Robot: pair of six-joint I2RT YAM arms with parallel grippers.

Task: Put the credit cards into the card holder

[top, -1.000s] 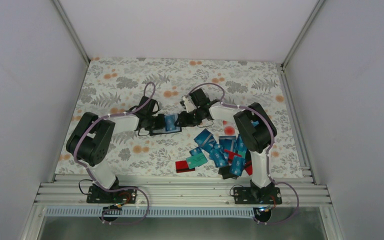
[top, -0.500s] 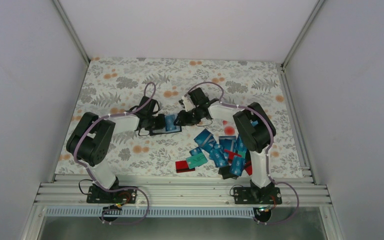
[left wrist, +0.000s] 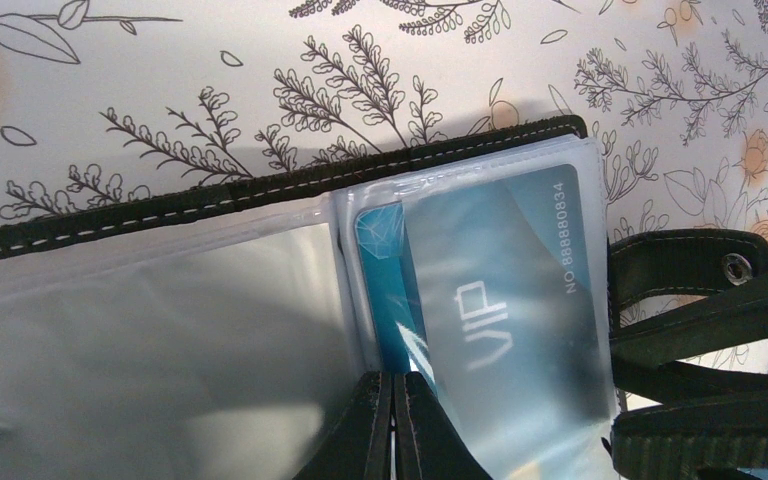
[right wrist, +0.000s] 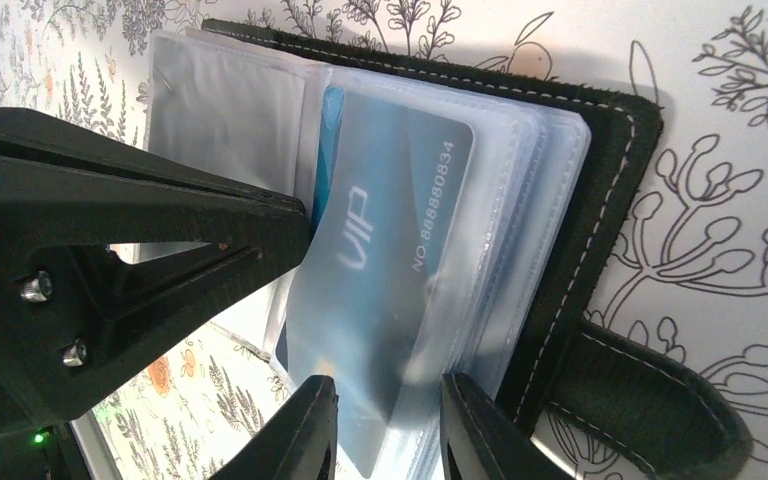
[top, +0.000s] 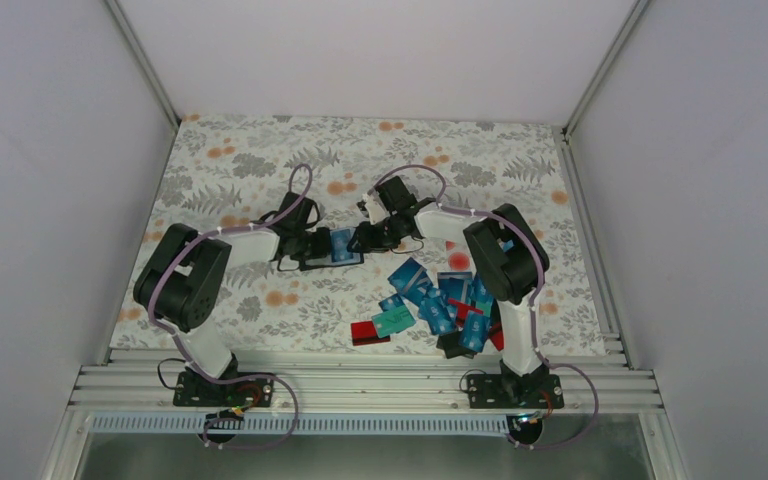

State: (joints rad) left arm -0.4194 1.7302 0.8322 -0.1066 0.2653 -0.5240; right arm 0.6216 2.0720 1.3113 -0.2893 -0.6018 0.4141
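The right end effector [right wrist: 390, 390] has its fingers apart, flanking the outer end of a blue VIP card [right wrist: 380, 230]. That card lies partway into a clear sleeve [right wrist: 550, 200] of the card holder [right wrist: 605, 200], and nothing shows the fingers clamped on it. The left end effector [left wrist: 392, 388] has its fingers together at the holder's fold — whether a sleeve edge is nipped between them I cannot tell. The holder lies open on the table [top: 240, 170] between the two arms, and the loose credit cards [top: 435, 295] are heaped near the right arm's base.

The step in hand looks like seating this card. It sits roughly square in the sleeve, its numbered edge about parallel to the holder's stitched border, so a straight push would be unlikely to jam a corner at the sleeve's seam. Better to slide it away from the fold with light, even pressure along its inner edge. The left fingers should pin the holder meanwhile — the case looks light and would probably skate across the table otherwise. The right fingers should keep clear of the strap [right wrist: 650, 420] beside them.
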